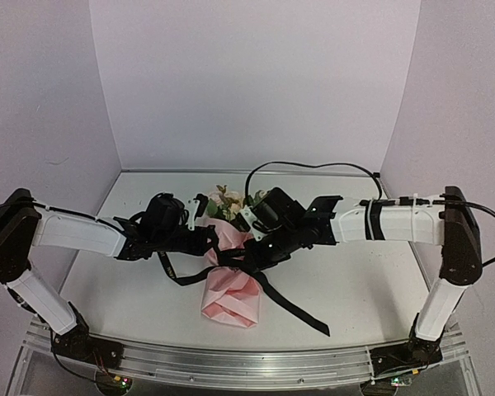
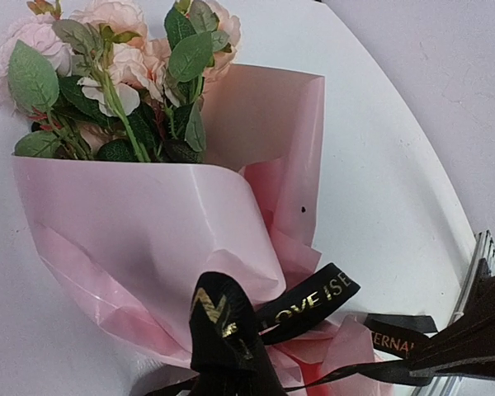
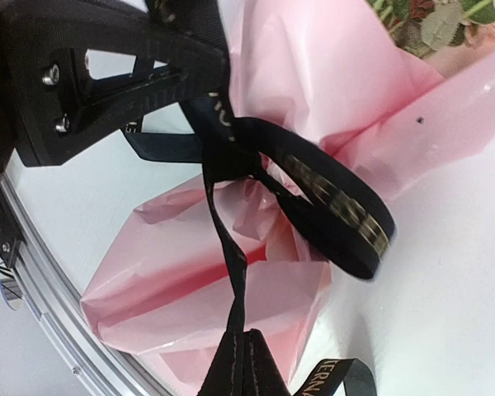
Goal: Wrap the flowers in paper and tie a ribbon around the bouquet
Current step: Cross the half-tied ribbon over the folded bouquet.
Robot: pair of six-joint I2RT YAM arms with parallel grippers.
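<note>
**Paper cone holds the roses, black ribbon cinched at its waist**

We see the bouquet (image 1: 228,290) lying on the white desk (image 1: 379,280) between the two arms. Its blooms point toward the far wall and its folded tail toward the ribbed metal rail (image 1: 256,360) at the near edge.

The paper (image 2: 148,223) forms an open-mouthed cone, and inside it sit the flowers (image 2: 140,62). They are pale pink and cream roses with matt, veined green leaves and thin green stems, and they rise above the cone's rim. The sheet is thin, smooth and faintly glossy. It overlaps itself in broad flaps near the mouth and crumples into tight creases where it narrows. Below the tie it flares again into a soft folded wad.

The ribbon (image 3: 338,214) is narrow, flat and black, with gold capital letters printed along it. It cinches the cone at its narrowest part, and a rounded loop stands out from the tie. A long loose end trails across the desk to the near right of the bouquet.

The left jaws are pressed together on a stretch of ribbon just left of the cone. The right jaws are pressed together as well, pinching a thin taut strand that runs from the tie.
</note>
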